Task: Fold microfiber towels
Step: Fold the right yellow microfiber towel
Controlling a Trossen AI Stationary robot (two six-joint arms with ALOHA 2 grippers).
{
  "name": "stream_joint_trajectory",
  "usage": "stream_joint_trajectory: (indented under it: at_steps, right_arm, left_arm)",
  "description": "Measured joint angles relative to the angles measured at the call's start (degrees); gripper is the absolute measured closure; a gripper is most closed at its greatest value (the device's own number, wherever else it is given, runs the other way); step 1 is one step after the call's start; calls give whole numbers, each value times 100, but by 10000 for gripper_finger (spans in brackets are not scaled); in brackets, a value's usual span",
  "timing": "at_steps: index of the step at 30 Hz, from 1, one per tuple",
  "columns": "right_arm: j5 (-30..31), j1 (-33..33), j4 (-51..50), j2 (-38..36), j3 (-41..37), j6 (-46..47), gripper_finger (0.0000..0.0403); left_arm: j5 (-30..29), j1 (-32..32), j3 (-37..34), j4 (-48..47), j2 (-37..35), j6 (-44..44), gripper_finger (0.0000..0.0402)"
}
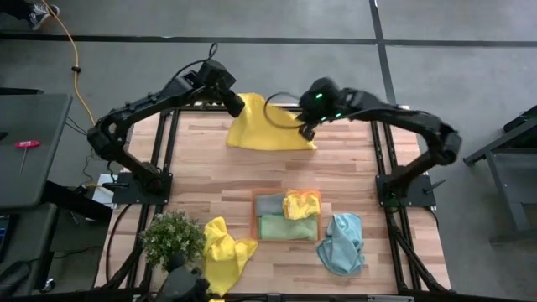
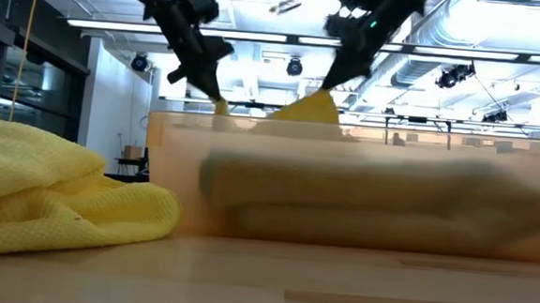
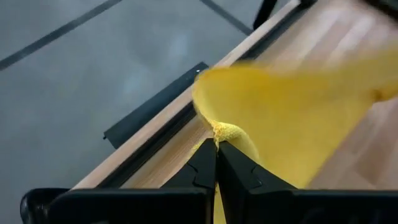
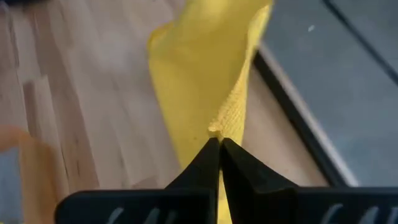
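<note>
A bright yellow microfiber towel (image 1: 268,127) is held up over the table's far middle between my two grippers. My left gripper (image 1: 237,107) is shut on its left far corner, and my right gripper (image 1: 304,127) is shut on its right far corner. In the low view both grippers, left (image 2: 219,99) and right (image 2: 330,85), show above the tray with the yellow towel (image 2: 310,109) between them. The tray hides the towel's lower part there. My left gripper pinches a corner of the yellow towel (image 3: 224,132) between its two fingertips, slanting down from the table's left far side. The cloth spreads away from the fingers toward the other arm. My right gripper pinches the opposite corner (image 4: 216,129) at its fingertips, slanting down from the right far side. The towel hangs below it along a folded edge.
An orange tray (image 1: 256,220) at the near middle holds folded grey-blue, green and yellow towels. A crumpled yellow towel (image 1: 225,252) lies near left beside a potted plant (image 1: 174,237). A teal towel (image 1: 342,243) lies near right. Bare wood lies between the held towel and the tray.
</note>
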Motion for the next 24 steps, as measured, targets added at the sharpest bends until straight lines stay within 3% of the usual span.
stream_joint_trajectory:
  at_steps: [10,15,24]
  right_arm:
    - [23,-1038,-244,-1316,4,54,403]
    - [-76,-1576,-465,-1414,4,-97,403]
    - [-122,-2185,-309,-1199,9,-464,403]
  left_arm:
    - [-232,-308,423,-277,-848,247,401]
    - [-539,-237,793,-352,-870,607,401]
    - [-1128,217,822,-348,-575,1520,401]
